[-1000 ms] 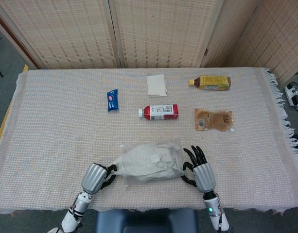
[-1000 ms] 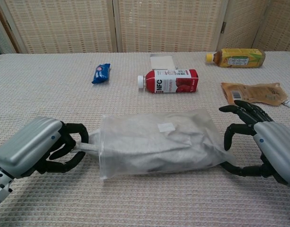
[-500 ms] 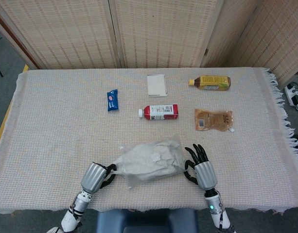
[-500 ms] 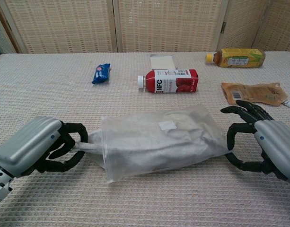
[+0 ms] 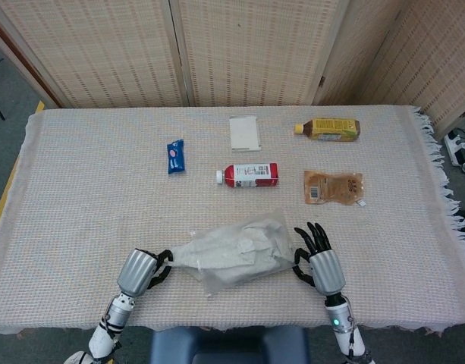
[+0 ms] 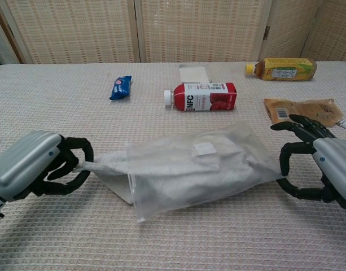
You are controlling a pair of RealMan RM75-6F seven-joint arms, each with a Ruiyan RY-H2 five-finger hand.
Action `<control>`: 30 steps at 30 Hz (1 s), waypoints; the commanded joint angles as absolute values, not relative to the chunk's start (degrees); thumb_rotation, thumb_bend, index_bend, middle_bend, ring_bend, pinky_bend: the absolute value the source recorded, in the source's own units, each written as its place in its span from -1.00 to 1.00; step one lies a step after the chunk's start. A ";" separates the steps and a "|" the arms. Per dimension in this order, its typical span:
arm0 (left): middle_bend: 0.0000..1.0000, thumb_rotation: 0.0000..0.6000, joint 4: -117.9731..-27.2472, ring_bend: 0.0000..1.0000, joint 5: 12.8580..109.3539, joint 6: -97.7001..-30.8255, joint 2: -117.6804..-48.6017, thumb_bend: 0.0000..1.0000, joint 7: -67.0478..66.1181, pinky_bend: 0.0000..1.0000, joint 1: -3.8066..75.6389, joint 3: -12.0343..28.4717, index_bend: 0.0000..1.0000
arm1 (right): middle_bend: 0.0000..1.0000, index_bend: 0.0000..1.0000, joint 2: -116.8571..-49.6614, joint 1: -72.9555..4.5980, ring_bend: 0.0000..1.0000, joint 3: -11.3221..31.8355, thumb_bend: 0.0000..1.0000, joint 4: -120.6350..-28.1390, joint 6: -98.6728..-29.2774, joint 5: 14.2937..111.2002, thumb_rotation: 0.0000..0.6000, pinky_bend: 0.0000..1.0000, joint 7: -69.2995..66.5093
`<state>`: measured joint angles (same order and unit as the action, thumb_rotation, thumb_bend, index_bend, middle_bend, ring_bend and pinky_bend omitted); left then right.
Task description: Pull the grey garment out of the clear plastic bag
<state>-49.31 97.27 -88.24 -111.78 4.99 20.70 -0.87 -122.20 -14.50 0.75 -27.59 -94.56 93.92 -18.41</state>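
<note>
Two hands sit low at the near edge of the worktop (image 5: 80, 189), one at each end of the clear plastic bag (image 6: 218, 169). The left hand (image 6: 34, 169) lies knuckles-up with its dark fingers curled tight round a drawn-out tail of the grey garment (image 6: 105, 166), which reaches out of the bag's open left end; the rest of the garment is inside the bag. The right hand (image 6: 325, 169) holds the bag's right corner, thumb and a finger curved round it while the other fingers (image 5: 315, 235) spread. The bag lies slanted, its right end further from the robot. Beyond it a broad bare strip of woven cloth separates it from the red bottle (image 5: 249, 175), the brown pouch (image 5: 333, 186), the blue packet (image 5: 175, 156), the yellow bottle (image 5: 328, 129) and a flat white packet (image 5: 245, 133).
</note>
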 commanded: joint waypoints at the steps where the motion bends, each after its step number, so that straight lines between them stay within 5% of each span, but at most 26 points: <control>1: 1.00 1.00 -48.46 1.00 96.65 -88.51 -110.95 0.37 5.81 1.00 20.62 -0.32 0.44 | -0.66 0.33 -120.16 -14.67 -1.00 1.42 -0.04 -28.90 -95.36 93.57 1.00 -1.00 -17.46; 30: 1.00 1.00 -34.49 1.00 89.16 -87.18 -104.56 0.37 13.39 1.00 21.28 5.71 0.44 | -0.64 0.35 -103.21 -13.32 -1.00 9.55 -0.04 -31.55 -93.12 84.63 1.00 -1.00 -19.36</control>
